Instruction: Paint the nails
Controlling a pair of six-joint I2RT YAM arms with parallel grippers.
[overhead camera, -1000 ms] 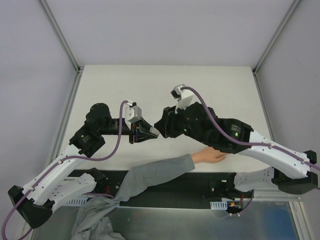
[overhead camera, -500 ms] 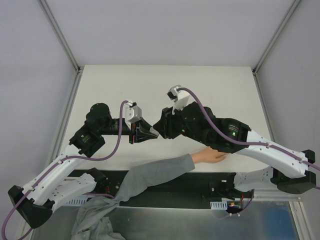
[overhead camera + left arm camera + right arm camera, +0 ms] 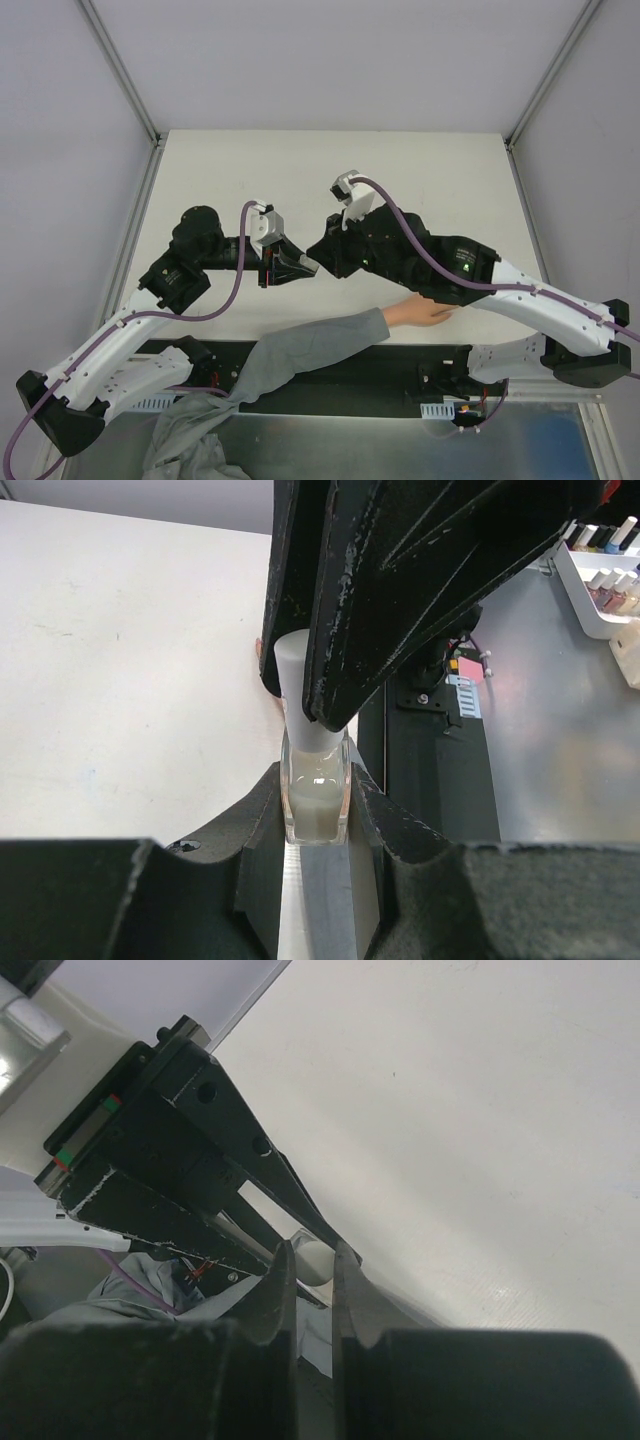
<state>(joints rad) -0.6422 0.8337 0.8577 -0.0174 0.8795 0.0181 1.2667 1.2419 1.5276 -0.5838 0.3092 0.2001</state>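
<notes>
My left gripper [image 3: 316,772] is shut on a small clear bottle of whitish polish [image 3: 316,800], held above the table. The bottle's white cap [image 3: 296,675] sticks out toward my right gripper [image 3: 313,1252], whose fingers [image 3: 400,590] are shut on that cap [image 3: 318,1262]. From above, both grippers meet tip to tip over the table's middle, the left gripper [image 3: 300,265] beside the right gripper [image 3: 322,258]. A pale peach hand [image 3: 418,312] with a grey sleeve [image 3: 320,345] lies palm down near the front edge, under my right arm. The nails are too small and too covered to make out.
A black strip [image 3: 400,365] runs along the table's near edge, and the sleeve trails over it to a heap of grey cloth [image 3: 185,440]. A white rack of polish bottles [image 3: 605,575] stands off the table at the right of the left wrist view.
My right gripper has closed onto the bottle's cap and edged slightly left. The left gripper and the bottle have stayed where they were.
</notes>
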